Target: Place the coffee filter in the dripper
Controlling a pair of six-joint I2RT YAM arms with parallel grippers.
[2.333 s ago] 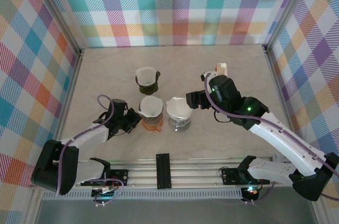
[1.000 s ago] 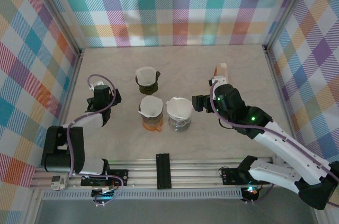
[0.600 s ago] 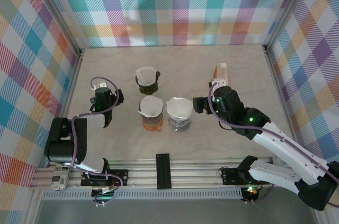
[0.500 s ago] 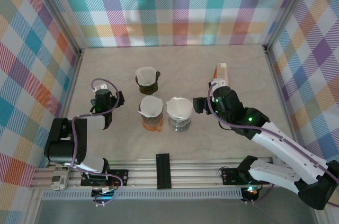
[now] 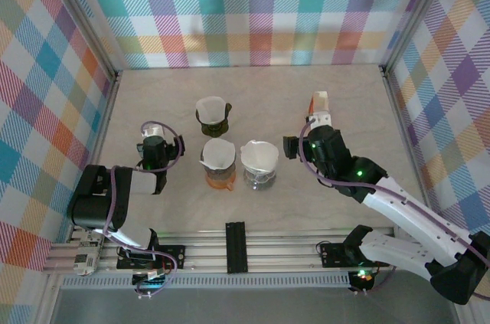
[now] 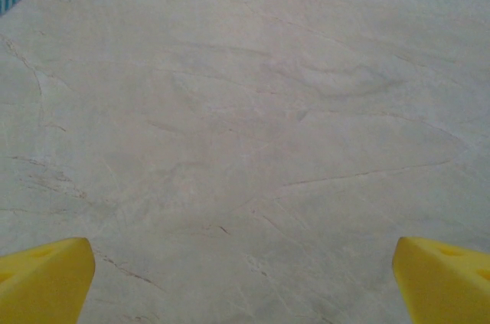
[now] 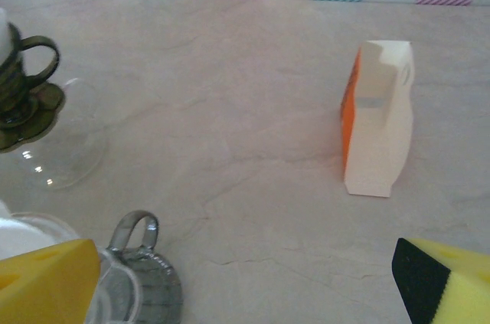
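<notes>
Three drippers stand mid-table, each with a white coffee filter in it: a dark green dripper [image 5: 213,116] [image 7: 23,71], an orange dripper [image 5: 219,165], and a clear dripper [image 5: 259,165] whose handle [image 7: 134,234] shows at the lower left of the right wrist view. My right gripper [image 5: 291,145] [image 7: 245,286] hangs open just right of the clear dripper, touching nothing. Left of the orange dripper, my left gripper [image 5: 157,142] [image 6: 245,282] stands open over bare table, its yellow fingertips [image 6: 46,278] wide apart.
A white and orange filter box [image 5: 319,102] [image 7: 377,117] stands upright behind the right gripper. Plaid walls [image 5: 245,10] close in the table on three sides. A silver rail [image 5: 236,246] runs along the near edge.
The left gripper has pulled away from the orange dripper to the left and back. The right gripper has drawn a little to the right, off the clear dripper. The left has opened; the right stays open.
</notes>
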